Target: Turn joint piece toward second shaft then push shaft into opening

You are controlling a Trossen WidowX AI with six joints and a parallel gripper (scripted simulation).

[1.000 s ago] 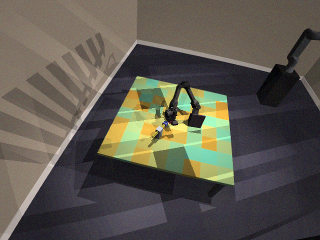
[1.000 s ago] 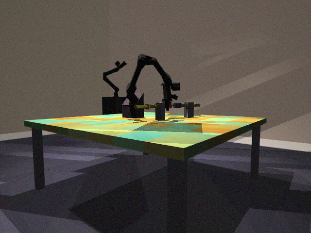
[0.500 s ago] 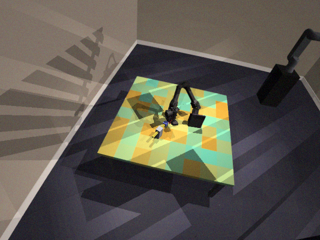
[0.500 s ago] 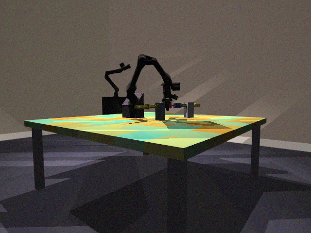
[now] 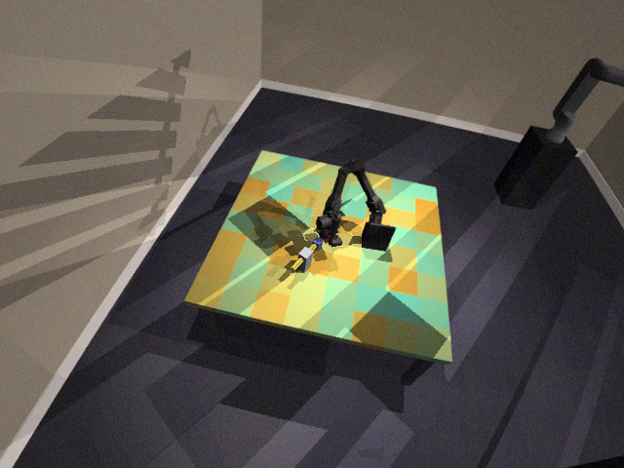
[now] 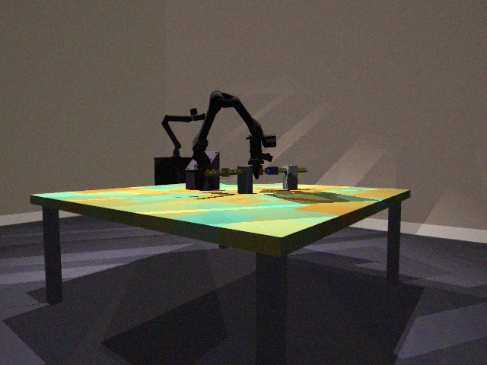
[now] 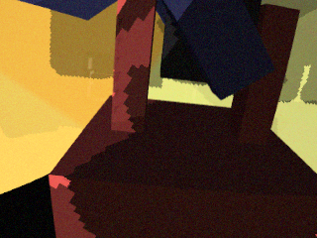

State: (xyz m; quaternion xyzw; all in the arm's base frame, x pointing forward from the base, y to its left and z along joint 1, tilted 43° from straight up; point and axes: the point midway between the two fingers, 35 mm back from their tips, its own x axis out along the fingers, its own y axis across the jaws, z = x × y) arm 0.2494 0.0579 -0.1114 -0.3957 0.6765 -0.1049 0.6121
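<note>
The red joint piece [image 6: 261, 170] [image 7: 134, 50] [image 5: 326, 239] sits on the hinge of a blue fork [image 6: 272, 169] [image 7: 228, 50] [image 5: 317, 243]. The fork is on the end of the yellow fixed shaft [image 6: 303, 169] [image 5: 297, 263], held by a grey block [image 6: 291, 180] [image 5: 304, 261]. My gripper [image 6: 256, 175] is shut on the joint piece; a black finger shows at the lower left of the wrist view. The second yellow shaft [image 6: 214, 172], with a collar, runs through the other grey block [image 6: 244, 180]. In the top view the arm mostly hides that block. I cannot tell the exact direction of the opening.
The patchwork table [image 5: 307, 302] [image 6: 243, 216] bears everything. My arm's dark base box [image 5: 377, 236] [image 6: 212, 172] stands near the second shaft's outer end. Another arm on a dark pedestal [image 5: 533, 169] [image 6: 169, 170] stands away from the table. Hard shadows cross the work area.
</note>
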